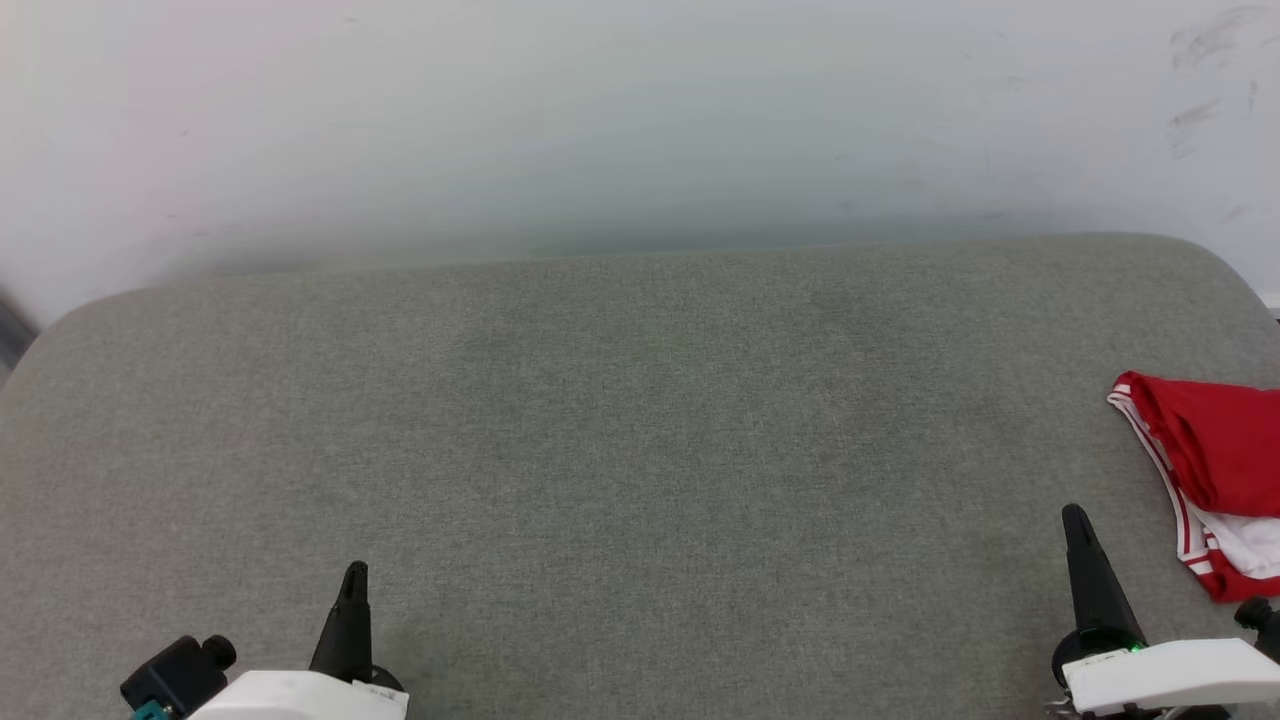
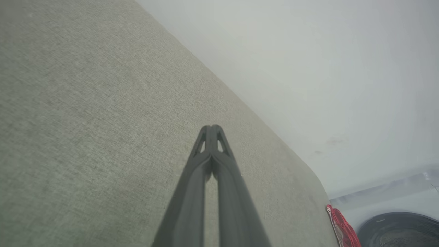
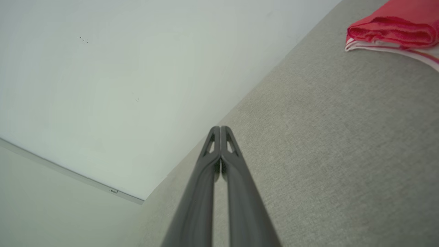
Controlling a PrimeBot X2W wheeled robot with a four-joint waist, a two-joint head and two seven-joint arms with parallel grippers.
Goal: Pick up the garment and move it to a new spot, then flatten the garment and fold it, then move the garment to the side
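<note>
The garment [image 1: 1215, 460] lies folded at the right edge of the grey padded table [image 1: 640, 430], red with white and striped trim showing. Part of it runs out of the head view. My right gripper [image 1: 1075, 518] is shut and empty, a little to the left of the garment and nearer to me. My left gripper [image 1: 355, 572] is shut and empty at the lower left, far from the garment. The right wrist view has the garment [image 3: 394, 31] at the top right, beyond that gripper's [image 3: 220, 128] closed tips. The left wrist view shows the garment's edge [image 2: 343, 228] at the lower right past my left gripper [image 2: 212, 127].
A pale wall [image 1: 640, 120] stands right behind the table's far edge. In the left wrist view a dark round object [image 2: 401, 230] sits on the floor beyond the table's corner. A wall-floor seam [image 3: 68, 173] shows in the right wrist view.
</note>
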